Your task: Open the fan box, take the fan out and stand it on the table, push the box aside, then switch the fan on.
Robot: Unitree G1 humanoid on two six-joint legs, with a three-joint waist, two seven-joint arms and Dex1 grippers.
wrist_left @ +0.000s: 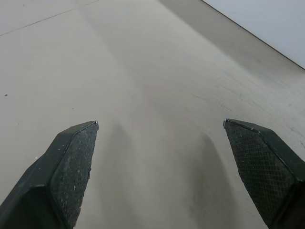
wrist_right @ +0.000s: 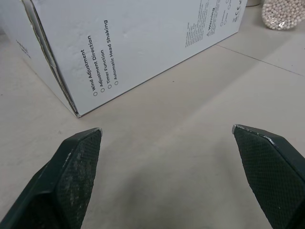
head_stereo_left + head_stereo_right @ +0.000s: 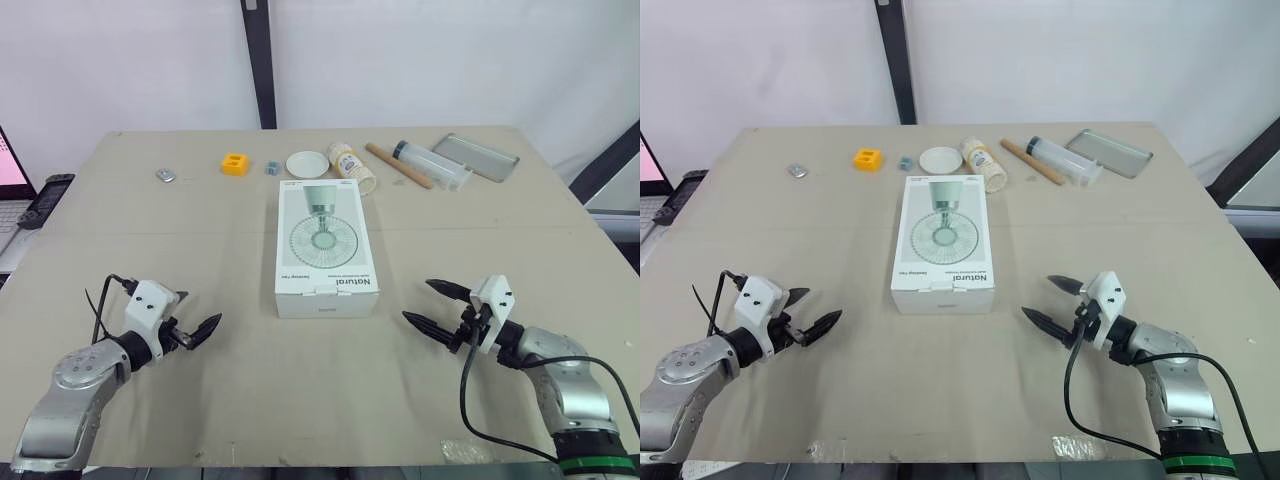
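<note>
The white fan box [image 3: 325, 245] lies flat and closed in the middle of the table, with a fan printed on its top. My left gripper [image 3: 197, 312] hovers low over the table to the box's front left, open, with nothing between its fingers [image 1: 71, 162]. Front right of the box, my right gripper [image 3: 417, 300] is open too and points at the box's side. In the right wrist view the box's printed side [image 2: 133, 38] stands a short way beyond the open fingers [image 2: 76, 167].
Along the far edge lie a small grey item [image 3: 166, 175], an orange block [image 3: 235, 163], a white dish [image 3: 306, 163], a jar of beads [image 3: 350, 165], a wooden stick [image 3: 398, 165], a clear tube [image 3: 432, 163] and a metal tray [image 3: 477, 156]. A laptop [image 3: 10, 165] sits beyond the left edge.
</note>
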